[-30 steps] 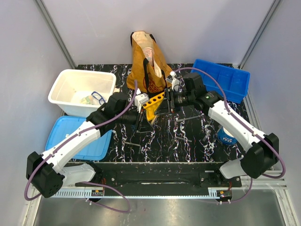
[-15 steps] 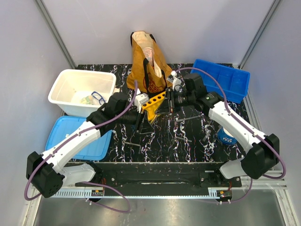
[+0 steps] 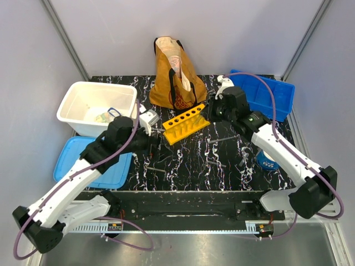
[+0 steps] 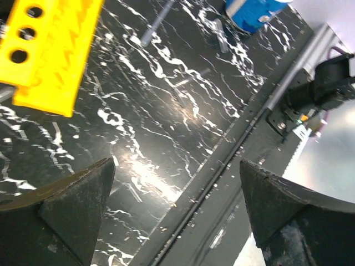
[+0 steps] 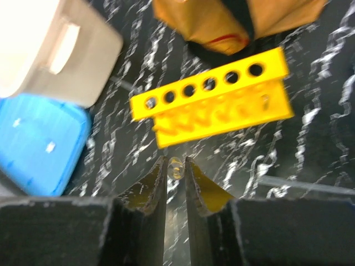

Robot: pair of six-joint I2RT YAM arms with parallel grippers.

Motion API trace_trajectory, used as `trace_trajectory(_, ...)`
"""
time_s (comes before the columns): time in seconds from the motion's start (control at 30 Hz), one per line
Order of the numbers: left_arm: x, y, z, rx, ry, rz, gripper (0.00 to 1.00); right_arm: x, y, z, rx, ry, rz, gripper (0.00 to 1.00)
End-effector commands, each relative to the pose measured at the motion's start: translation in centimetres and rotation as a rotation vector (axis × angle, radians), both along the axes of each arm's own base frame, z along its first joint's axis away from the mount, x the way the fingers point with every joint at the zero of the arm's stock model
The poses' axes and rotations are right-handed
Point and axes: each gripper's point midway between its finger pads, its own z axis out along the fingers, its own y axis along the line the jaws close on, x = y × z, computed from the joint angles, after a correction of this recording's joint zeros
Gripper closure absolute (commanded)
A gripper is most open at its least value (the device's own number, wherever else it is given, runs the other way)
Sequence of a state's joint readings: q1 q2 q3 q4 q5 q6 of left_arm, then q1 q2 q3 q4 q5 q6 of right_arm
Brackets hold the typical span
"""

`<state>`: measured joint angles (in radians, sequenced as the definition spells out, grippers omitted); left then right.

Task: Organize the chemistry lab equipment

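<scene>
The yellow six-hole test-tube rack [image 3: 186, 123] lies on the black marbled table in front of the tote bag; no tubes stand in its holes. It also shows in the right wrist view [image 5: 216, 105] and at the left wrist view's top left corner [image 4: 44, 50]. My right gripper [image 5: 176, 164] is shut on a small clear tube [image 5: 176, 167], held end-on just short of the rack; in the top view this gripper [image 3: 209, 112] hovers at the rack's right end. My left gripper [image 3: 154, 137] stands wide open and empty [image 4: 175, 172], to the left of the rack.
Thin loose tubes [image 3: 224, 138] lie on the table right of the rack, with more [image 3: 156, 168] nearer the front. A mustard tote bag [image 3: 175, 75] stands behind. A white tub [image 3: 75, 94] and blue lid [image 3: 91, 160] sit left, a blue tray [image 3: 266, 94] right, a blue round item [image 3: 267, 160] front right.
The rack was held tilted between both grippers; now it lies flat on the table. My left gripper opened, let go and drew back left. My right gripper pulled back right.
</scene>
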<state>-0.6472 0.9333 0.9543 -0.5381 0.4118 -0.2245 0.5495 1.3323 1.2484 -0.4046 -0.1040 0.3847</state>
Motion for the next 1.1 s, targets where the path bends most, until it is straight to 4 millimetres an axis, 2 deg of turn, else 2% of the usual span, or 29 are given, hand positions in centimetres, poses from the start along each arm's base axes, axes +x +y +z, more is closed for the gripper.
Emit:
trace_trajectory(0.0, 1.2, 3.5, -0.8, 0.093, -0.097, 0.163, 0.01, 4.7, -3.1, 0.9, -0.125, -0.223, -0.180, 0.78)
trace_trajectory(0.13, 2.0, 5.6, -1.8, 0.129, -0.120, 0.290, 0.01, 6.7, -3.1, -0.2, -0.185, -0.288, -0.193, 0.78)
trace_trajectory(0.27, 1.6, 5.5, -0.9, 0.094, -0.141, 0.277, 0.01, 8.5, -3.6, -1.0, -0.227, -0.372, -0.236, 0.78)
trace_trajectory(0.4, 1.7, 5.8, -0.6, 0.093, -0.154, 0.293, 0.01, 9.4, -2.6, -2.9, -0.252, -0.364, -0.195, 0.76)
trace_trajectory(0.6, 1.6, 5.8, -0.6, 0.088, -0.156, 0.291, 0.01, 9.8, -0.8, -5.2, -0.225, -0.314, -0.135, 0.76)
trace_trajectory(0.87, 1.6, 5.8, -0.6, 0.089, -0.152, 0.290, 0.01, 10.1, -0.5, -7.1, -0.251, -0.283, -0.120, 0.76)
trace_trajectory(1.07, 1.6, 5.7, -0.8, 0.094, -0.148, 0.289, 0.01, 10.0, -0.6, -7.7, -0.274, -0.266, -0.110, 0.76)
